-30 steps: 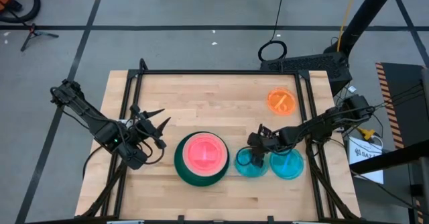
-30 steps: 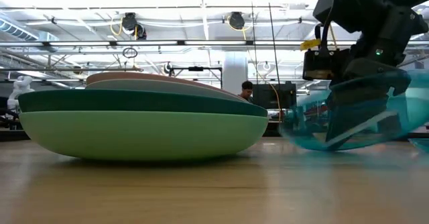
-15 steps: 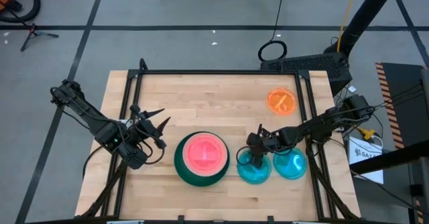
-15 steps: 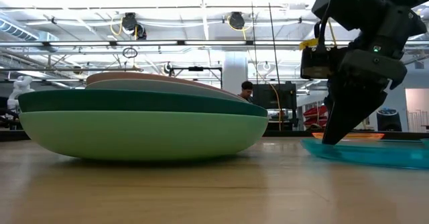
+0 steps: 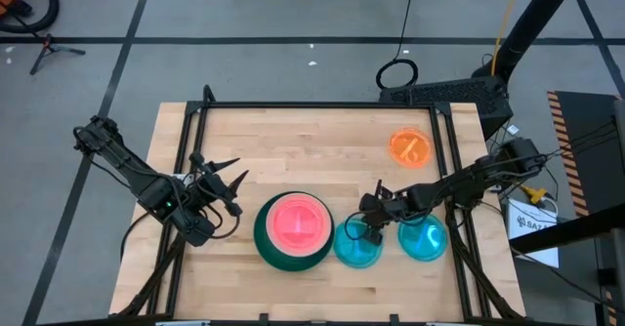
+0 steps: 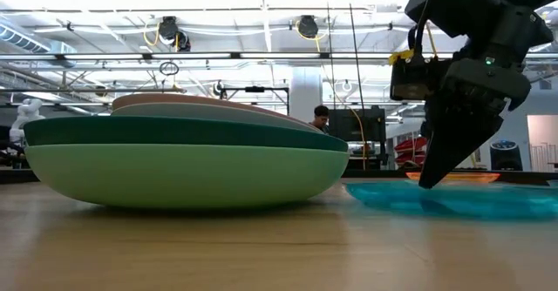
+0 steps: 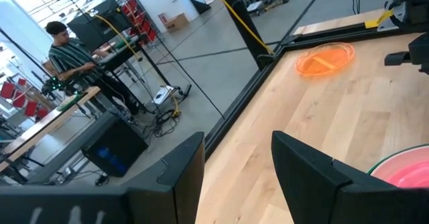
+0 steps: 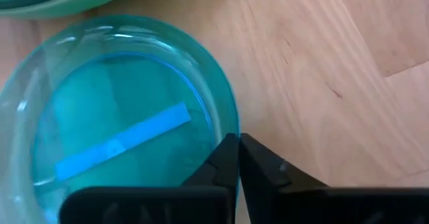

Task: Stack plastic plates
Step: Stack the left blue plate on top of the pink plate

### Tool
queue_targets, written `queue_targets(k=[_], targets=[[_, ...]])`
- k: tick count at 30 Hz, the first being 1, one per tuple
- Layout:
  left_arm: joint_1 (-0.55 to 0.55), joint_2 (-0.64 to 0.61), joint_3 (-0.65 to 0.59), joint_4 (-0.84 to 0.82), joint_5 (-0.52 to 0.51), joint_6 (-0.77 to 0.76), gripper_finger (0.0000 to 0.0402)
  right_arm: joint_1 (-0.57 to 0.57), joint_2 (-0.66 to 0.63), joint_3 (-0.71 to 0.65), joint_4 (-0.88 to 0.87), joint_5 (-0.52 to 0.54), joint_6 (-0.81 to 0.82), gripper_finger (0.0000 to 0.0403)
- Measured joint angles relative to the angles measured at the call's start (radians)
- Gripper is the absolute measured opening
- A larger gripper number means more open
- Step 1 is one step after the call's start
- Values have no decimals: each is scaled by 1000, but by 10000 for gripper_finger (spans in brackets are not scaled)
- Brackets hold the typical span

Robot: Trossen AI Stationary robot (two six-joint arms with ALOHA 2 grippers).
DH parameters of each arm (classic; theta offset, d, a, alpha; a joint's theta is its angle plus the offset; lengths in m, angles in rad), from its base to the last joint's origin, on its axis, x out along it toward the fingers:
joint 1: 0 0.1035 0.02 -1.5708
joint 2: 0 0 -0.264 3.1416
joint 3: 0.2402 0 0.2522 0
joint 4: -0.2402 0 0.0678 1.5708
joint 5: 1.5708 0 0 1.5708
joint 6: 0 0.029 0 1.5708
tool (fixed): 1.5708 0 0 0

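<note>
A stack of plastic plates (image 5: 293, 230) sits near the table's front middle, light green at the bottom (image 6: 183, 173) and hot pink on top. Just right of it a translucent blue plate (image 5: 354, 248) lies flat on the wood, with my right gripper (image 5: 372, 228) shut on it. A second translucent blue plate (image 5: 423, 240) lies further right. A bright orange plate (image 5: 410, 146) rests at the far right. My left gripper (image 5: 232, 176) waits open, left of the stack, touching nothing. My right gripper pinches the blue plate's rim (image 8: 230, 127) on its far right side, one finger (image 8: 224, 158) over the inside of the plate and the other (image 8: 265, 163) outside over the wood. The fingers slant down from the right. The plate lies flat on the table (image 6: 436, 199).
A dark frame rail (image 5: 312, 105) runs along the far edge and down both sides of the table. Bare wood (image 5: 293, 150) lies behind the stack. Beyond the table a person (image 7: 70, 53) stands at a bench.
The blue plate in my right gripper was tipped up off the table; it has dropped flat and slid left toward the stack, away from the other blue plate. My right gripper's fingers have come together on its rim and stayed in about the same place.
</note>
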Motion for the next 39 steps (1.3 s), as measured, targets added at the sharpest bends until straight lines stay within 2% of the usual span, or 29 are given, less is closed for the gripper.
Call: queue_targets(k=[7,17,23,28,34,39], targets=[[0,0,0,0,0,-1,179,-1,-103,0,-44,-1,-14,2],[0,0,0,1,-1,-8,179,-1,-348,0,-186,27,-7,1],[0,0,0,1,-2,-4,179,-6,-422,0,-121,82,39,1],[0,0,0,1,-5,2,179,-35,-361,0,86,134,20,0],[0,0,0,2,-28,26,179,-107,-174,0,421,136,-27,0],[0,0,0,2,-28,29,179,-161,-33,1,631,134,19,0]])
